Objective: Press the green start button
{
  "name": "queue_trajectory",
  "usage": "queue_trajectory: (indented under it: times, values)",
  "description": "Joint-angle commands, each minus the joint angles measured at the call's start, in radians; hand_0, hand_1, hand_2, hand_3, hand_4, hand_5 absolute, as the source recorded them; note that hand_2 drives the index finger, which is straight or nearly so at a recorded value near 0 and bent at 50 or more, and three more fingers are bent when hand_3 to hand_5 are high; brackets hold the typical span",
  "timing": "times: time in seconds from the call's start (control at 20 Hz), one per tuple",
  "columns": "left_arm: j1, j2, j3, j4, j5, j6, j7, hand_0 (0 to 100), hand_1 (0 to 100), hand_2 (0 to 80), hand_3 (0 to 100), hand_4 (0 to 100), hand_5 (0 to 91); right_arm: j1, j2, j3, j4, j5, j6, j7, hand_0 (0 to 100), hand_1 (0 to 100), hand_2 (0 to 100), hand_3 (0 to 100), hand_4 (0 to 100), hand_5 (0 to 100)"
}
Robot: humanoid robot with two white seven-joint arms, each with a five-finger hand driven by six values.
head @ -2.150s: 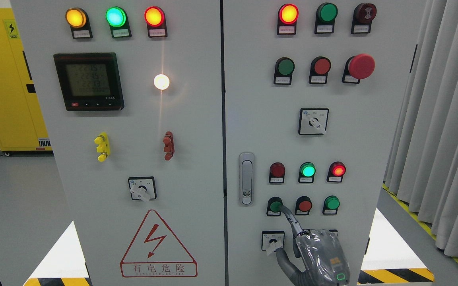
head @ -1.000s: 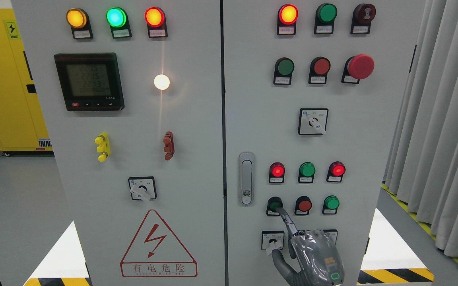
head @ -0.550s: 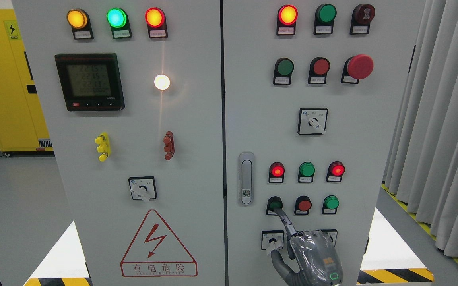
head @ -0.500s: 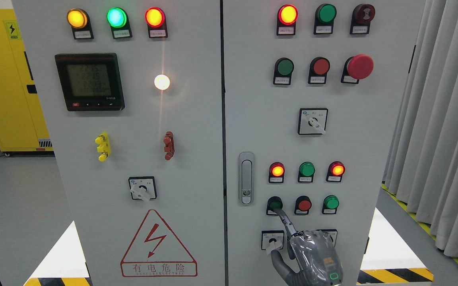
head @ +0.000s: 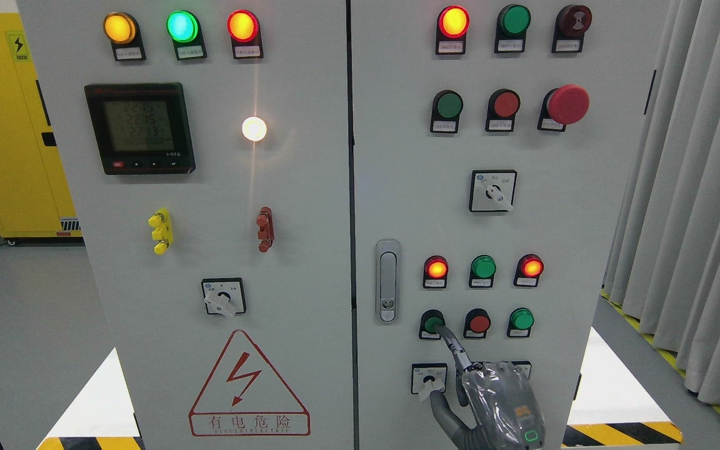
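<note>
Control cabinet, head view, read left to right. On the left door (head: 297,250) sit three lit indicator lamps (head: 181,26), a digital meter (head: 140,127), a white pilot light (head: 254,129), a rotary selector (head: 223,296) and a high-voltage warning triangle (head: 248,386); none of these belongs to the task. A latch handle (head: 387,281) marks the near edge of the right door (head: 410,200).

The green start button (head: 430,321) lies in the lower left of the right door, first of a row with a red button (head: 478,323) and a second green button (head: 522,319) to its right. Directly above this row stand a lit red lamp (head: 436,268), an unlit green lamp (head: 483,267) and another lit red lamp (head: 531,267).

The right hand (head: 500,406) enters at the bottom edge, right of the middle. Its index finger (head: 454,347) is extended, the tip resting on the lower right of the green start button; the thumb points up and to the left below it, the remaining fingers appear curled, and nothing is grasped.

Progress: contact is made, so the reach is complete. Whether the button is fully depressed cannot be told; with the green lamp above it now dark, the press is judged to have taken effect. Withdrawal remains. The left hand is out of view.
</note>
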Motion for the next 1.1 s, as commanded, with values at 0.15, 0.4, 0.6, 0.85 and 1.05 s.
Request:
queue_trajectory:
  times: [0.15,0.4,0.6,0.85,1.05]
  values:
    - [-0.001,0.0,0.0,0.0,0.0,0.0,-0.001,12,56,0.0,0,0,0.0,0.025,0.011,0.006,-0.065,-0.049,-0.059,-0.019,57,84,2,94,100,100]
    - [-0.001,0.0,0.0,0.0,0.0,0.0,-0.001,12,56,0.0,0,0,0.0,0.065,0.011,0.057,-0.107,-0.25,-0.067,-0.019,58,82,3,93,99,100]
    - [-0.001,0.0,0.0,0.0,0.0,0.0,-0.001,12,56,0.0,0,0,0.0,0.111,0.011,0.072,-0.119,-0.492,-0.079,0.007,51,75,6,83,87,85]
    - [-0.001,0.0,0.0,0.0,0.0,0.0,-0.001,12,56,0.0,0,0,0.0,0.195,0.012,0.095,-0.209,-0.82,-0.064,0.082,48,64,1,18,24,20]
    - [-0.001,0.0,0.0,0.0,0.0,0.0,-0.001,12,56,0.0,0,0,0.0,0.22,0.015,0.1,-0.246,-0.969,-0.025,0.083,47,58,0,6,12,10]
